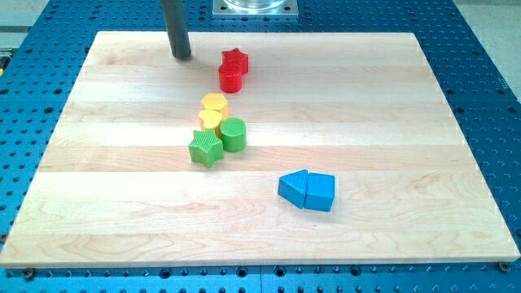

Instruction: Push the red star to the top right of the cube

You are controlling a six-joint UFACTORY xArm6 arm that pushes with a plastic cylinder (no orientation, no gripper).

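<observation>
Red star (234,59) top centre, touching a red cylinder (230,78) just below it. Blue cube (320,193) lower right, well apart. My tip (181,55) sits left of the star, no contact; no claw fitted. Approach step; next push needs down-right heading.

Robotics lab bench: wooden board (456,163) on blue perforated metal table (496,98), machined mounting plate (255,7) at view's top.

No text, label, brand, number or sign can be read anywhere in view.
</observation>
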